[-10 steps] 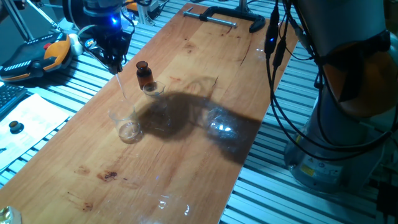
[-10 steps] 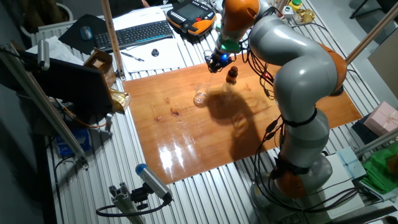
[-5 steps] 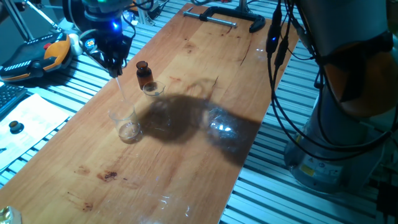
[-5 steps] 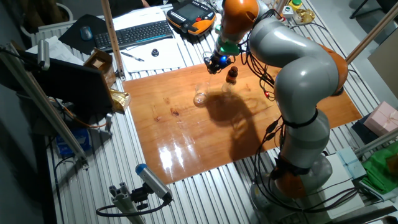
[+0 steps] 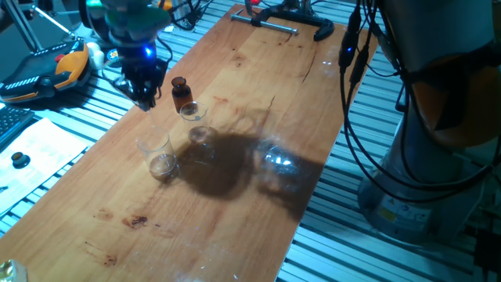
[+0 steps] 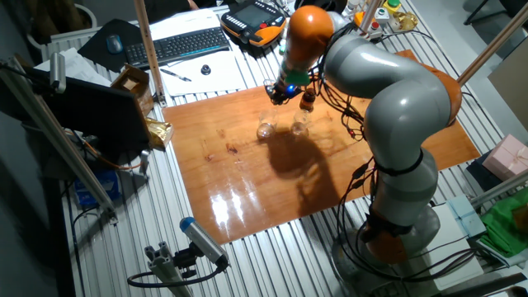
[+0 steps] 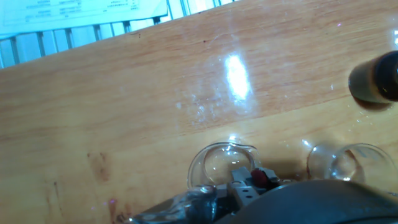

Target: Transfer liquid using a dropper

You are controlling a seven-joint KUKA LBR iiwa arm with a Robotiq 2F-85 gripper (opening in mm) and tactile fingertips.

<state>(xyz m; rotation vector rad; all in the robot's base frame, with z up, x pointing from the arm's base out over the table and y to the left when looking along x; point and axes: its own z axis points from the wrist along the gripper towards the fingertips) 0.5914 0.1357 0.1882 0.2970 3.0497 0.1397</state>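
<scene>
My gripper (image 5: 145, 100) hangs over the table's left edge, just left of the small amber bottle (image 5: 181, 92), with its fingers pressed together. I take the dropper to be pinched between them, but it is too small and dark to make out. The near beaker (image 5: 159, 156) holds a thin brownish layer of liquid at its bottom. A smaller beaker (image 5: 190, 113) stands right by the bottle. In the other fixed view my gripper (image 6: 280, 91) is above and between the beaker (image 6: 266, 129) and the bottle (image 6: 307, 101). The hand view shows the beaker (image 7: 219, 163) right under the fingers.
A second beaker (image 7: 339, 162) and the bottle (image 7: 375, 79) lie to the right in the hand view. A black clamp (image 5: 291, 17) sits at the table's far end. An orange pendant (image 5: 47, 69) and papers lie beyond the left edge. The arm's cables (image 5: 348, 70) hang to the right.
My gripper has shifted a little left and lower. The thin glass stem that reached down into the near beaker is now harder to see. The arm's shadow has moved towards the table's middle.
</scene>
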